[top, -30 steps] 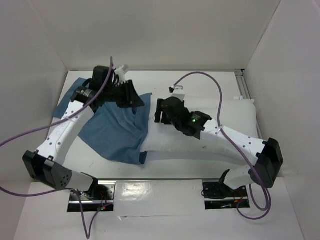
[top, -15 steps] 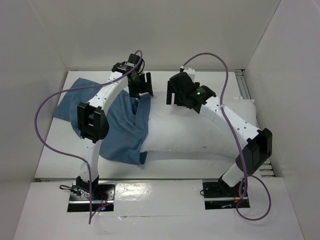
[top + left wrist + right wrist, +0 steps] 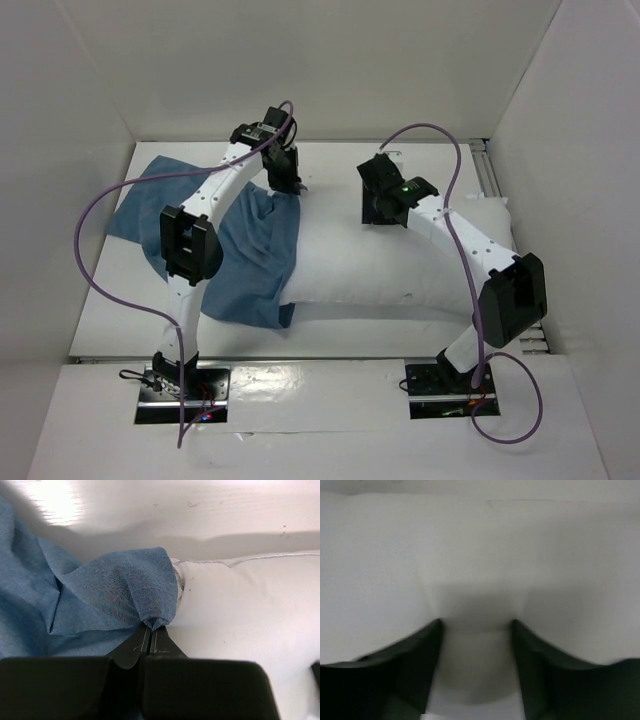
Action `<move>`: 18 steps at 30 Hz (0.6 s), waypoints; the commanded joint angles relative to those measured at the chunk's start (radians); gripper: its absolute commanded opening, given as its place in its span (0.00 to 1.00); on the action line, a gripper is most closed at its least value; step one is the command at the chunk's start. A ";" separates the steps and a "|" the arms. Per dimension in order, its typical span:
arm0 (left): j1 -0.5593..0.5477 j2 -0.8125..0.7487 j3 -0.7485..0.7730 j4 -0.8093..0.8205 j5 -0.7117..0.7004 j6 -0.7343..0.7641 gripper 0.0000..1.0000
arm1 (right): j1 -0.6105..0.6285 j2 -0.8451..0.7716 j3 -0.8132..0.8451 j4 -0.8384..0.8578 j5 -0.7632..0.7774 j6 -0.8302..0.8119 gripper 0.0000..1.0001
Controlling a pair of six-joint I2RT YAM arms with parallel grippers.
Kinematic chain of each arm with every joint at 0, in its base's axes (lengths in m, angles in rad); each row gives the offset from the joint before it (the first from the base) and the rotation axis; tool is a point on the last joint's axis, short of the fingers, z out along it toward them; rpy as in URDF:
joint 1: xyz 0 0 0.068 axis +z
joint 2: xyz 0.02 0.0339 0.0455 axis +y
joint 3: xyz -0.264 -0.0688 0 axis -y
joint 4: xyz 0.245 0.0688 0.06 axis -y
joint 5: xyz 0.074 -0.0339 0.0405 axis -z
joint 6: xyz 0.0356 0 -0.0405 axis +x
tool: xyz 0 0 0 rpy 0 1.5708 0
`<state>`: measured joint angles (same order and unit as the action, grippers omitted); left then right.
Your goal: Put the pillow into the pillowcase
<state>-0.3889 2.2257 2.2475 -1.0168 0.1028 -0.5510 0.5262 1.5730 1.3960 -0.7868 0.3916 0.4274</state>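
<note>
Pinching a pillowcase (image 3: 100, 595) fold, the left gripper (image 3: 150, 631) is clamped tight beside the pillow (image 3: 240, 605); the right gripper (image 3: 476, 630) straddles a pillow bulge, jaws apart, grip unclear.

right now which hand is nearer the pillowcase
Left. The left hand is shut on a fold of the pillowcase at the pillow's far left corner. The right hand is down on the bare pillow further right, apart from the blue cloth.

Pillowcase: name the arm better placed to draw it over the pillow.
Left, probably. The left claw is shut on the pillowcase edge at a corner of the pillow. The right claw stands open, pressed into bare pillow, off the pillowcase.
</note>
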 commanded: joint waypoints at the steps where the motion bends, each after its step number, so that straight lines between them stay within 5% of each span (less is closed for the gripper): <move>1: 0.002 -0.038 0.070 -0.014 0.040 0.016 0.00 | -0.002 0.007 -0.064 0.035 -0.089 -0.018 0.38; 3: -0.007 -0.053 0.089 -0.014 0.064 0.026 0.00 | -0.002 0.007 -0.075 0.066 -0.119 -0.004 0.00; 13: -0.076 -0.109 0.201 0.090 0.374 0.002 0.00 | -0.002 -0.045 0.115 0.063 -0.025 0.057 0.00; 18: -0.076 -0.121 0.163 0.100 0.331 0.000 0.00 | 0.008 -0.036 0.052 0.024 -0.003 0.066 0.00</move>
<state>-0.4282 2.1826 2.4001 -0.9787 0.3084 -0.5266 0.5163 1.5562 1.4567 -0.8101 0.4122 0.4519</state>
